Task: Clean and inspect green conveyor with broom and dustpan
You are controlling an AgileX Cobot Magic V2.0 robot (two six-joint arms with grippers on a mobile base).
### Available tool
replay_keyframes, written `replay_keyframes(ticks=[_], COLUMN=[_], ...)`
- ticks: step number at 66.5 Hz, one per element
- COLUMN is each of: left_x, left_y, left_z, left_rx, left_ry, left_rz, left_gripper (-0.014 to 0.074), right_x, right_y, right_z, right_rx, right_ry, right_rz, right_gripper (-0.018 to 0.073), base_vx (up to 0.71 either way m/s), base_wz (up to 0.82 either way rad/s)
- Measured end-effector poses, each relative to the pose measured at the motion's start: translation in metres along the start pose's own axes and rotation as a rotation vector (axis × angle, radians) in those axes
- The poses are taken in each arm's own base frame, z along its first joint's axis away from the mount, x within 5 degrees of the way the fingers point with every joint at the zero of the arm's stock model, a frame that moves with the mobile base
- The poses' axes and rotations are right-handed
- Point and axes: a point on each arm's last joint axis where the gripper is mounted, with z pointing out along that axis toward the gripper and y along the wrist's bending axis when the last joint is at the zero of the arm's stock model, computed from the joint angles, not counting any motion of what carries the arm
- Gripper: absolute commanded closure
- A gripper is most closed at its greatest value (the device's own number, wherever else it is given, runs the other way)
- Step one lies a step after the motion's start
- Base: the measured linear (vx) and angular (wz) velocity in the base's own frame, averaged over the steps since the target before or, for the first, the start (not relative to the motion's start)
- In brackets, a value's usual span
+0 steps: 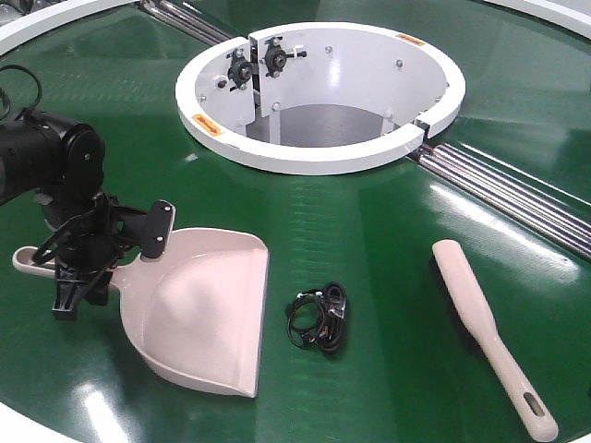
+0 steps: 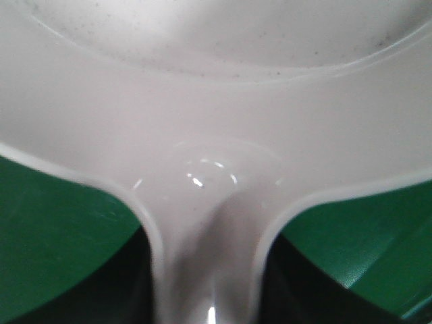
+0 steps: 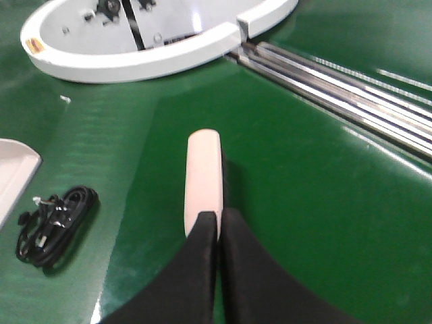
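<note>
The beige-pink dustpan [image 1: 208, 314] lies on the green conveyor [image 1: 369, 231] at the left, mouth toward the right. My left gripper [image 1: 92, 263] sits over its handle. In the left wrist view the dustpan [image 2: 216, 101] fills the frame, and the left gripper [image 2: 206, 233] has a dark finger pressed against each side of the handle. The broom [image 1: 480, 323] lies flat at the right, handle toward me. My right gripper [image 3: 218, 212] hangs shut and empty well clear of the broom [image 3: 202, 175]; it does not show in the front view.
A tangled black cable bundle [image 1: 319, 318] [image 3: 54, 223] lies on the belt between dustpan and broom. The white ring housing [image 1: 323, 152] [image 3: 135, 61] stands behind. Silver rods [image 1: 508, 189] [image 3: 337, 88] run off to the right. The belt's white rim shows at the near left corner.
</note>
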Motion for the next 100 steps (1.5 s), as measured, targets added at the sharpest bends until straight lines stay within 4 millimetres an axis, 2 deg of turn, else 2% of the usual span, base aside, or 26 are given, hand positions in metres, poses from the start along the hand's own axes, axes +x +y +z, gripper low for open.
replay_keyframes(ticks=[7,16,37,47,60,77,100], left_x=[0.0,0.0,0.0,0.0,0.0,0.0,0.0], left_y=[0.0,0.0,0.0,0.0,0.0,0.0,0.0], left_z=[0.0,0.0,0.0,0.0,0.0,0.0,0.0], left_rx=[0.0,0.0,0.0,0.0,0.0,0.0,0.0], left_ry=[0.0,0.0,0.0,0.0,0.0,0.0,0.0], left_rz=[0.0,0.0,0.0,0.0,0.0,0.0,0.0], left_gripper=[0.0603,0.0603,0.0603,0.0603,0.0603,0.0603,0.0603], right_x=[0.0,-0.007,-0.029,-0.036,-0.044,-0.051,-0.041], right_y=[0.0,0.001,0.002,0.005,0.019,0.026,0.029], right_z=[0.006,0.012,0.025,0.038,0.064,0.112,0.162], right_rx=[0.005,0.011,0.036,0.033,-0.005,0.028,0.063], right_ry=[0.042,0.114,0.295,0.386,0.526,0.738,0.947], right_rz=[0.002,0.005,-0.02,-0.026,-0.116,-0.123,-0.128], right_gripper=[0.0557,0.0477,0.0106,-0.0001,-0.0014,-0.0014,0.0014], base_vx=[0.0,0.0,0.0,0.0,0.0,0.0,0.0], base_wz=[0.0,0.0,0.0,0.0,0.0,0.0,0.0])
